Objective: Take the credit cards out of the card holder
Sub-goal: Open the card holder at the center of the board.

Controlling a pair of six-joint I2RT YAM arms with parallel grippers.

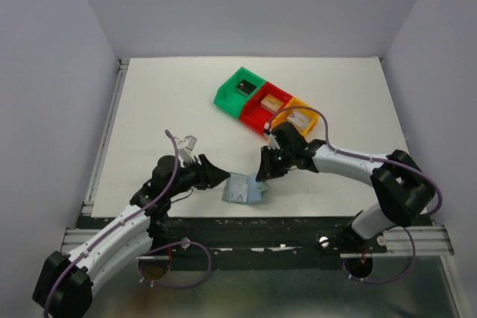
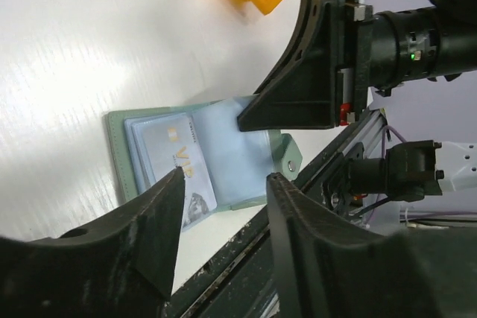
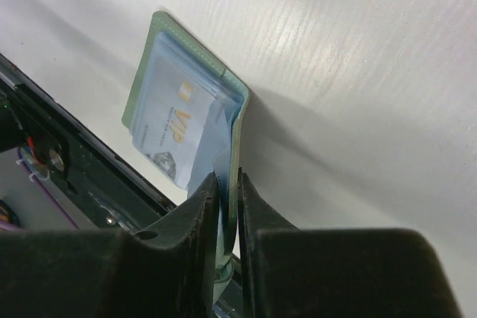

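Top external view: card holder (image 1: 244,188) lies open near front edge of counter (image 1: 164,102), long axis left-right, between both arms. Right fingers (image 1: 262,172) nearly closed, pinching holder's raised right panel. Left fingers (image 1: 218,176) half open, empty, tips at left panel, contact unclear. Pale blue card (image 2: 175,156) tucked in left panel. Bare counter farther back; bins (image 1: 261,102) well apart

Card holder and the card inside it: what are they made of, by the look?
Card holder: soft matte grey-green material, probably faux leather; the edge is stitched and the flap bends. VIP card: likely thin plastic, pale blue, with a printed face and a slight gloss.
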